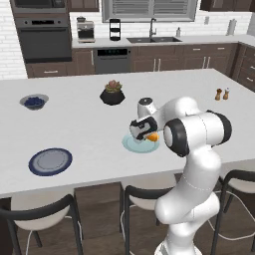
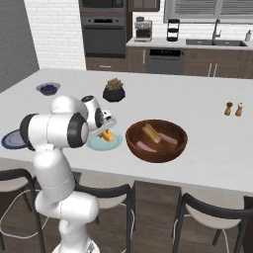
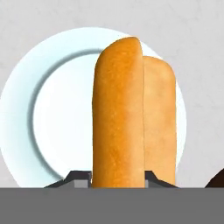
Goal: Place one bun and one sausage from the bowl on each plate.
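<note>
A broad white island counter spans the kitchen, with dark-framed stools tucked along its near edge over a dark wood floor. Along the far wall run brown cabinets, a sink with a faucet beneath a shuttered window, a dishwasher and a built-in oven (far left). The walls are white brick.

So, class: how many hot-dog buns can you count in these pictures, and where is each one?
2. One bun is held between the fingers above the pale teal plate; the other bun lies in the wooden bowl beside the sausages.
</note>
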Available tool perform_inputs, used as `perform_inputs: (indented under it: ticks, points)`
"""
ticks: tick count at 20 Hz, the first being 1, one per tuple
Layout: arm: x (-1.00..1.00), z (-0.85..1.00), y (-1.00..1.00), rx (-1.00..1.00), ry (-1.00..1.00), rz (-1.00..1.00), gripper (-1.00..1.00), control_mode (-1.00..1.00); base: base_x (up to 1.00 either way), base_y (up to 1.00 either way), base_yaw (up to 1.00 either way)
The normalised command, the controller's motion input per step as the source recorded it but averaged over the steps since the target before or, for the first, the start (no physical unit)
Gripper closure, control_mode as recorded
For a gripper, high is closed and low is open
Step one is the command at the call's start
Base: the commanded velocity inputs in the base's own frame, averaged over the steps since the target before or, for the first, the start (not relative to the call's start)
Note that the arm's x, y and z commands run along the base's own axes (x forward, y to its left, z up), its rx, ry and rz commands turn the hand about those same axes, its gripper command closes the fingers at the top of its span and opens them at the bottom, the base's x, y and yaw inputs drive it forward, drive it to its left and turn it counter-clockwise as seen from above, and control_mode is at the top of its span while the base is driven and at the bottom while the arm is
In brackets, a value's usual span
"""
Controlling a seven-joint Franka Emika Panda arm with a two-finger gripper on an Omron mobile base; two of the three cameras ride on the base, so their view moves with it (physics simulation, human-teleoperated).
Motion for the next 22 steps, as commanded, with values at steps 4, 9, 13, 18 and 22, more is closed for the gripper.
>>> perform_inputs:
  ticks: [4, 9, 13, 18, 22]
  points:
    - [0.01, -0.03, 0.07, 0.00, 0.00, 0.00, -1.00, -1.00, 0.00, 0.00, 0.00]
    - [0.02, 0.41, 0.05, 0.00, -0.03, -0.01, -1.00, -1.00, 0.00, 0.00, 0.00]
    - [-0.31, 0.72, -0.71, 0.15, -0.08, -0.19, -1.00, -1.00, 0.00, 0.00, 0.00]
    - [-0.30, 0.47, -1.00, 0.26, -0.04, -0.26, -1.00, -1.00, 0.00, 0.00, 0.00]
    - [-0.24, 0.29, -1.00, 0.32, 0.07, -0.26, -1.00, -1.00, 0.00, 0.00, 0.00]
